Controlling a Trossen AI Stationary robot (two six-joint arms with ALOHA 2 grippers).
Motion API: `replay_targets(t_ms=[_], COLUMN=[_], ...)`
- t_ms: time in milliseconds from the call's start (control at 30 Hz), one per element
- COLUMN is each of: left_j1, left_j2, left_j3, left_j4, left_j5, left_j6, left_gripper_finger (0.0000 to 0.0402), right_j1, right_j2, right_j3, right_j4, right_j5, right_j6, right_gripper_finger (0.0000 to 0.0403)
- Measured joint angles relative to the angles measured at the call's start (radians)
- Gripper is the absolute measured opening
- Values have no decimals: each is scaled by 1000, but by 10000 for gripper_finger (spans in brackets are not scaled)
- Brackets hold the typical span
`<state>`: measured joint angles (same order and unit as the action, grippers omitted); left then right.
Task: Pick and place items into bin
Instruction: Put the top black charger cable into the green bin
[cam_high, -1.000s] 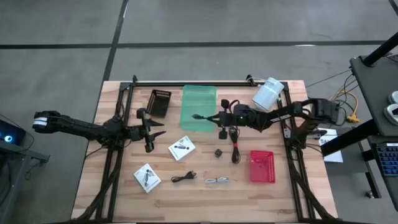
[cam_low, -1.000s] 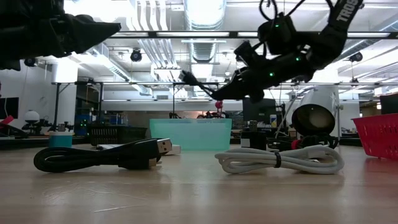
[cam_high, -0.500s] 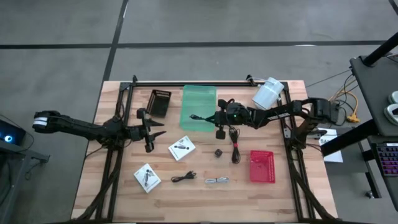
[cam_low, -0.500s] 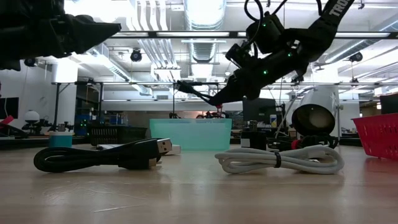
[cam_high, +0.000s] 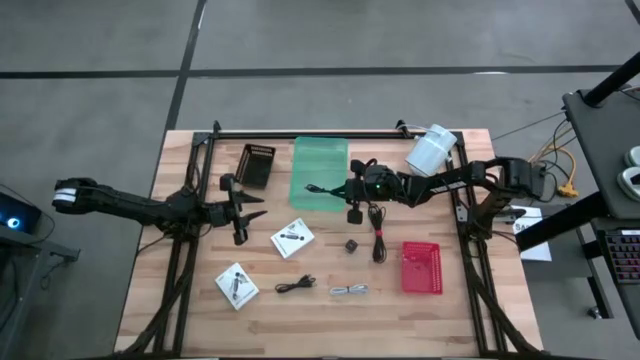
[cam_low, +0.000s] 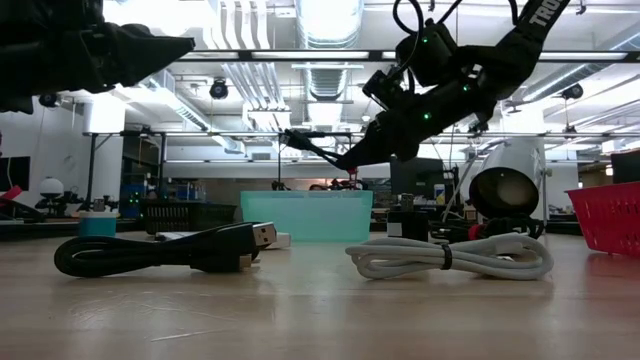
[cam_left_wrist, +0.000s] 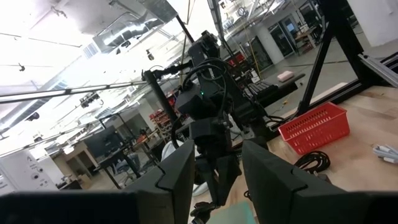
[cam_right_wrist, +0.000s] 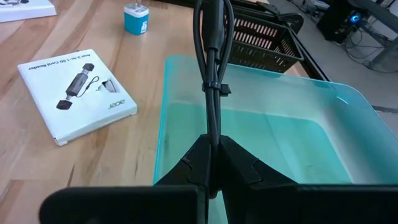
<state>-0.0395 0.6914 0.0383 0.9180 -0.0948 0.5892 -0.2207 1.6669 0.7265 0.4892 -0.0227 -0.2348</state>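
Note:
My right gripper (cam_high: 338, 188) hovers over the right side of the green bin (cam_high: 320, 172), shut on a thin black bundled cable (cam_right_wrist: 212, 56) that sticks out past its fingertips. My left gripper (cam_high: 252, 208) waits open at the table's left, holding nothing. On the table lie two white packets (cam_high: 292, 238) (cam_high: 236, 285), a black cable (cam_high: 296, 285), a pale grey cable (cam_high: 348, 290), a tiny dark cube (cam_high: 351, 244) and another black cable (cam_high: 378, 238). My right gripper pinches the cable bundle's near end (cam_right_wrist: 212, 132) between its two fingers. The fingers come from the table's right, slanting down, and lie along the cable. The cable reaches forward over the bin (cam_right_wrist: 280, 130), lifted clear, its free end (cam_low: 290, 137) in the air.
A black basket (cam_high: 256, 163) stands left of the bin, a red basket (cam_high: 421, 267) at the right, and a large white cylinder (cam_high: 430, 150) lies at the far right. A small blue block (cam_right_wrist: 135, 18) sits near the black basket.
My right gripper has tipped its fingers further down and shifted slightly toward the table's left over the bin, carrying the cable with it; the cable's free end has sunk a little. For the last half second it has kept still.

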Motion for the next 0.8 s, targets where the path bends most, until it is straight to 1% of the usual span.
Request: replay_targets(t_ms=[333,800], left_j1=[0,0], left_j2=[0,0], left_j3=[0,0], left_j4=[0,1], left_j5=[0,0], left_j6=[0,0], left_gripper_finger=[118,118], right_j1=[0,0], right_j2=[0,0], right_j3=[41,179], right_j4=[-24,-286], right_j5=[0,-1], right_j6=[0,-12], right_gripper_finger=[9,9])
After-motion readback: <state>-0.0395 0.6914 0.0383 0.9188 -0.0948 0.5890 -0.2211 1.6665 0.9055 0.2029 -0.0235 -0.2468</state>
